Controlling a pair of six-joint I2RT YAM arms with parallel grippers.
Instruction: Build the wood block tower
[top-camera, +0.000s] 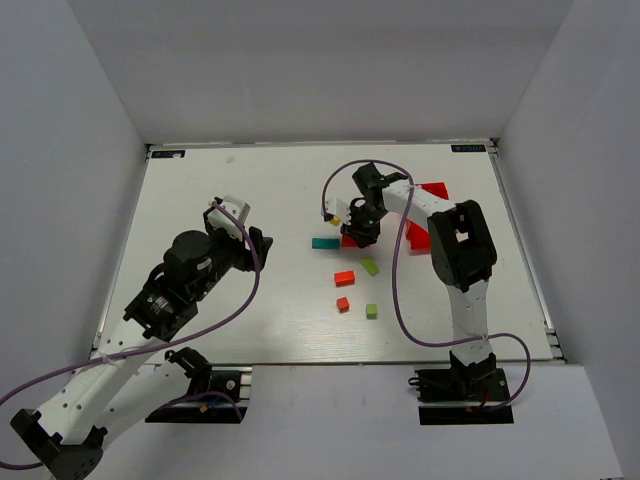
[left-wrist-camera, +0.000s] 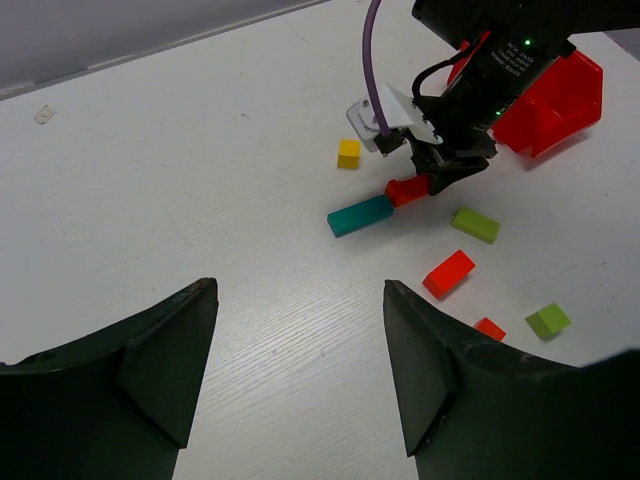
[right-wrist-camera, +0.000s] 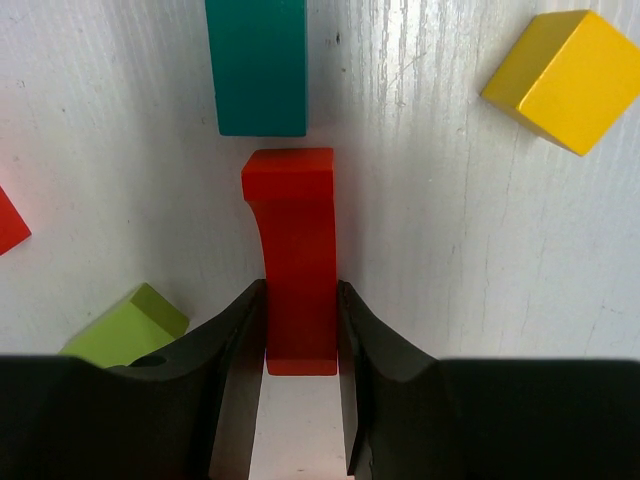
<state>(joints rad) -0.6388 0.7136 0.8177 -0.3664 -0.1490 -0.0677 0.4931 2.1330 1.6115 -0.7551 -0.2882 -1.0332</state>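
Note:
No stack shows; the wood blocks lie loose on the white table. My right gripper is shut on a red notched bar, low over the table, its far end just short of the teal bar. A yellow cube lies just beyond. A lime-green block, an orange-red block, a small red cube and a lime cube lie nearer the arms. My left gripper is open and empty, left of the blocks.
A red plastic bin stands right of the right gripper, behind its arm. The right arm's purple cable loops above the blocks. Grey walls enclose the table on three sides.

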